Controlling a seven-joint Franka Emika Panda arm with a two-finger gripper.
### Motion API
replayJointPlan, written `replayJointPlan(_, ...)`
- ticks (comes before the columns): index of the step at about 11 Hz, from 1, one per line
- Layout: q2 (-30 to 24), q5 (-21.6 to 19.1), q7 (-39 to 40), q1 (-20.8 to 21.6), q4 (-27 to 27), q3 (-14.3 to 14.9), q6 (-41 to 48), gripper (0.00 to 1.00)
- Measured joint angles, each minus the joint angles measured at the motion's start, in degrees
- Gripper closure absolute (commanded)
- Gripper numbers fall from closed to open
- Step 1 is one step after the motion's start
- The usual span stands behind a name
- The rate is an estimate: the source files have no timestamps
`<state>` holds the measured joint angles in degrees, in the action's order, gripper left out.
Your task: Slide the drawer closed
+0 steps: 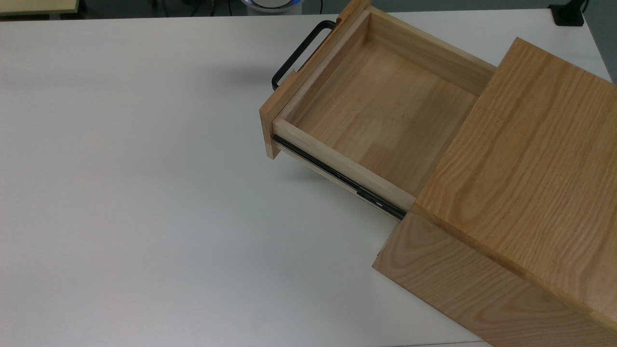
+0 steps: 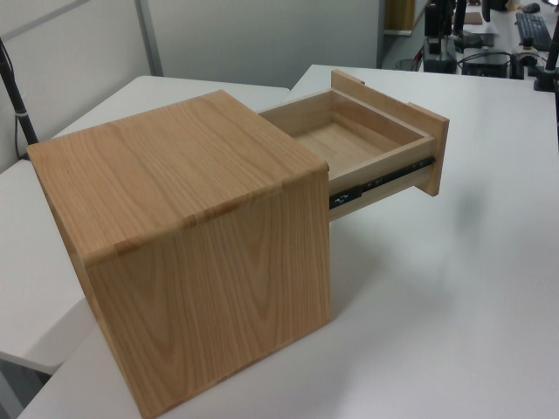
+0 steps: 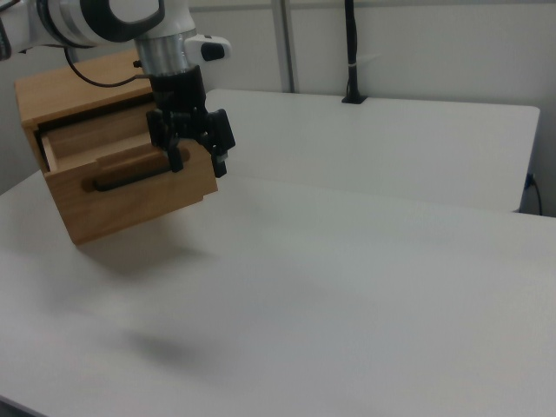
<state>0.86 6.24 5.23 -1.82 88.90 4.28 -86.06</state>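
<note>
The shallow light-wood drawer (image 1: 381, 103) is standing pulled far out of the oak-grain wooden cabinet box (image 1: 525, 193). In the right view, the black two-finger gripper (image 3: 198, 161) is hanging open and empty before the drawer's black U-shaped bar handle (image 3: 130, 178). The drawer is probably sliding stiffly on its rails; pushing the flat front panel is looking best.

White table (image 1: 144, 193), wooden cabinet (image 1: 525, 202) resting on it

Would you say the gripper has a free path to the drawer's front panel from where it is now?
Probably yes. In the right view the gripper, fingers apart, hangs in front of the open drawer near its handle, and nothing stands between them on the table.
</note>
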Motion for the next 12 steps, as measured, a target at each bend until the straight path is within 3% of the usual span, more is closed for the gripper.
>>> replayJointPlan(12,0.07,-1.44,0.00,0.31,0.01,0.13,1.39,0.00)
